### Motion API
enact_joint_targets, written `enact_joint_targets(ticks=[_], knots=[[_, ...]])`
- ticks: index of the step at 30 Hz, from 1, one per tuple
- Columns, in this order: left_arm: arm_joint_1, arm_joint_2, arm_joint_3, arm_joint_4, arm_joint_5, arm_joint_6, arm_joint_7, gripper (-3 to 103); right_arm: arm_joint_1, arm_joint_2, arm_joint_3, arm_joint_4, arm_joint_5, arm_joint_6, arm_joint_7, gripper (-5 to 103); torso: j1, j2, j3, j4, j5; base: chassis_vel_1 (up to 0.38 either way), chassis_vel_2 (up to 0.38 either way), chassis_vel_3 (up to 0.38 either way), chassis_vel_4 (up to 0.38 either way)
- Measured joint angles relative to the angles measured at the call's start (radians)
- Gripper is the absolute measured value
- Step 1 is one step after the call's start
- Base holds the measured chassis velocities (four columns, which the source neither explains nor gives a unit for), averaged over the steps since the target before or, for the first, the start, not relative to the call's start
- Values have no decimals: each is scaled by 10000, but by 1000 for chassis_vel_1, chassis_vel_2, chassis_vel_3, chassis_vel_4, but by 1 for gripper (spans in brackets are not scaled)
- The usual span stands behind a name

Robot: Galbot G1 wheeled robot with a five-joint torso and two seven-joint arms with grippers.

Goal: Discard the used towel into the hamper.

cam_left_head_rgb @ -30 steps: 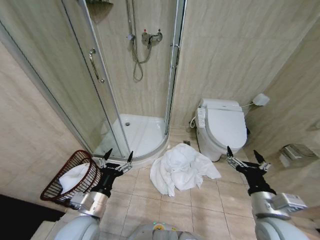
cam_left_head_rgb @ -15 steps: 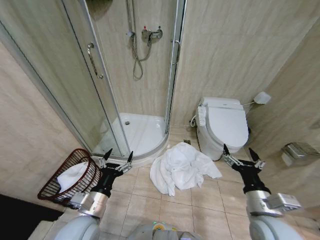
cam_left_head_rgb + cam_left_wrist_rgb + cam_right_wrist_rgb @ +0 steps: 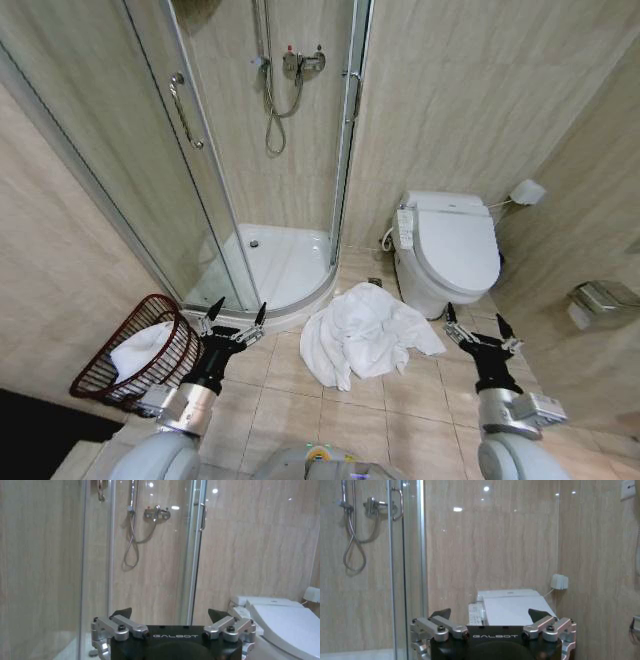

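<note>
On the floor tiles between both spread, empty claws, left claw (image 3: 235,314) and right claw (image 3: 472,323), lies the crumpled towel (image 3: 362,333). Just left of the left claw sits the hamper (image 3: 100,370), seemingly holding white cloth, with bare floor (image 3: 290,405) between towel and hamper.

Tiled floor (image 3: 285,415) carried it all: a crumpled white towel (image 3: 365,333) lay heaped on the tiles, between the shower tray (image 3: 280,265) and the toilet (image 3: 448,255). Over to the robot's left sat the hamper (image 3: 135,350), upright, with white cloth inside.
</note>
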Motion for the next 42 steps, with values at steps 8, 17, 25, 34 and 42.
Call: enact_joint_targets(ticks=[8,17,25,34,42], knots=[[0,0,0,0,0,0,0,99,77,174,-53,-941,-51,1118,-16,100,-152,-367,-215,-1,1,0,0,0,0],[0,0,0,0,0,0,0,99,296,122,54,-1123,-70,1748,-85,100,-319,-758,-441,0,1,0,0,0,0],[0,0,0,0,0,0,0,99,406,153,57,-1287,-136,2244,-246,100,-442,-1034,-596,0,2,0,0,0,0],[0,0,0,0,0,0,0,99,403,141,-9,-1219,-264,2354,-218,100,-601,-1418,-819,0,1,0,0,0,0],[0,0,0,0,0,0,0,99,271,94,3,-1049,-199,2344,-92,100,-745,-1765,-1021,0,1,0,0,0,0]])
